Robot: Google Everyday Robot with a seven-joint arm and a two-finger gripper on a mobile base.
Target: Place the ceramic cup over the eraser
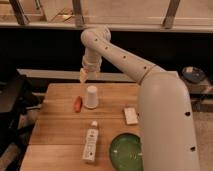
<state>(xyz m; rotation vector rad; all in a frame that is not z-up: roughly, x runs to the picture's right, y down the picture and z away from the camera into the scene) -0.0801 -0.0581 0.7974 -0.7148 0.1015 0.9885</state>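
The white ceramic cup (91, 96) stands on the wooden table (57, 125) near its far middle, wider end down. My gripper (86, 76) hangs just above the cup and slightly left of it, open and holding nothing, apart from the cup. The black eraser does not show anywhere; the spot where the cup stands hides whatever lies under it.
An orange-red oblong thing (77, 104) lies just left of the cup. A flat white block (130, 115) lies to the right. A white labelled bottle (91, 141) lies at the front, beside a green bowl (126, 151). My arm spans the right side.
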